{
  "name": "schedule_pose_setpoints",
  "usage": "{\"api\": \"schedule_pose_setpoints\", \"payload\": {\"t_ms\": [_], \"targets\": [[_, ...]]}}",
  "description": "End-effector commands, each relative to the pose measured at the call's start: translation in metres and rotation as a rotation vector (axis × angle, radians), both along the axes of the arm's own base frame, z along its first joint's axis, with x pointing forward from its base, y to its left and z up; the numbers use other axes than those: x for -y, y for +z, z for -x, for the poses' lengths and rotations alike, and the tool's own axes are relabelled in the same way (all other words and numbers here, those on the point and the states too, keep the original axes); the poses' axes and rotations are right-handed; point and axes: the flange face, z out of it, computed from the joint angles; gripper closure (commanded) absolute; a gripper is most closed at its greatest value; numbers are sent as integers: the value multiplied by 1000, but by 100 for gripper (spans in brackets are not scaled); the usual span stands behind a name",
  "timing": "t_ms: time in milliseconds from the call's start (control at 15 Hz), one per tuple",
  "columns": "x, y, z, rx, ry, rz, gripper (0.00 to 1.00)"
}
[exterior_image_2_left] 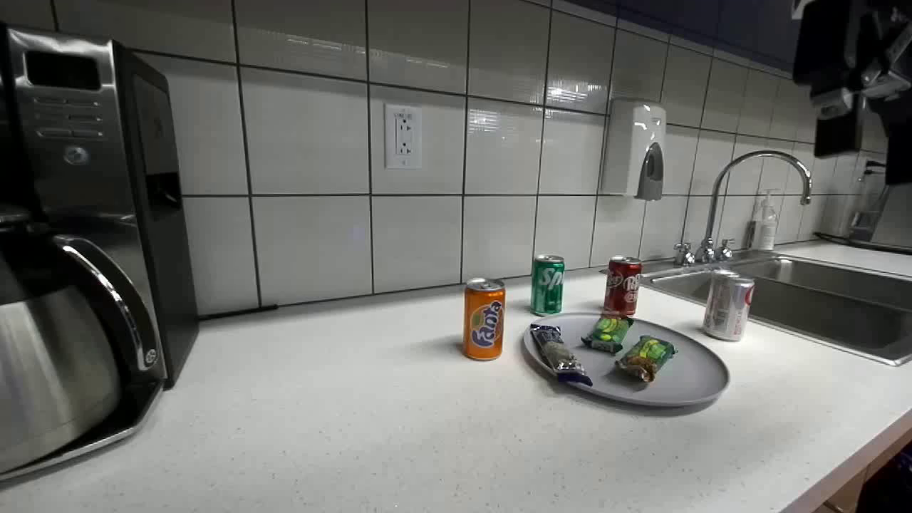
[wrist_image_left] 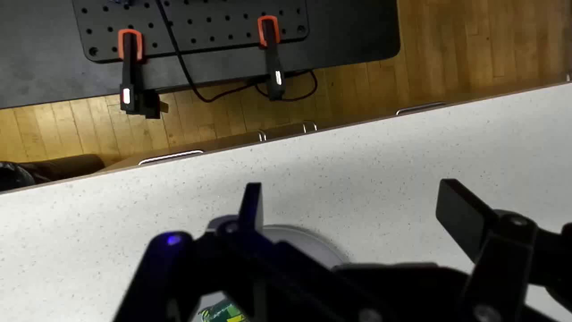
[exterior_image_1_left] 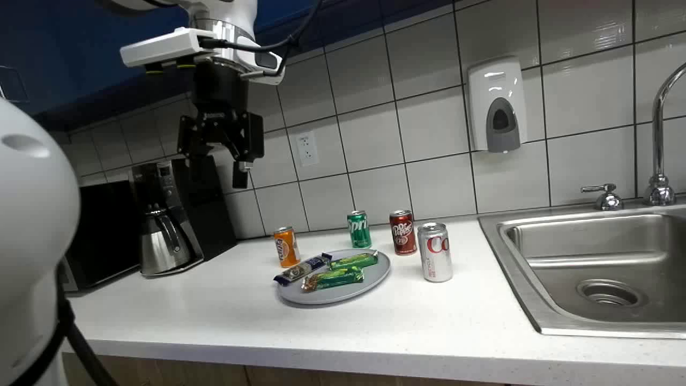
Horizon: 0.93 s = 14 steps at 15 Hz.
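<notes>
My gripper (exterior_image_1_left: 218,177): spread wide, empty, higher than the plate (exterior_image_2_left: 690,374).
Swinging low too fast, I might tip the orange can (exterior_image_2_left: 484,319) beside the plate.

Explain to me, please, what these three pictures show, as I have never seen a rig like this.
The machine is one robot arm ending in a black tool. Two pictures come from cameras standing outside the robot; the third is the wrist view, looking down past the tool's fingers. On the white counter is a grey plate bearing two green-wrapped bars and a blue-and-silver bar. Near it stand four cans: an orange Fanta, a green Sprite, a dark red Dr Pepper and a silver can. A coffee maker is on one side, a sink on the other. Nothing is held: the tool is open, above the counter.
</notes>
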Motion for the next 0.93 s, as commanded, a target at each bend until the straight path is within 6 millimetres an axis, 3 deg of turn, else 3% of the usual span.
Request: {"api": "schedule_pose_setpoints", "payload": {"t_ms": [0,467,867], "targets": [[0,0,0,-1,0,0,0],[0,-3,-3,-1,3,0,0],[7,-15,-22,83,-28,38,0]]}}
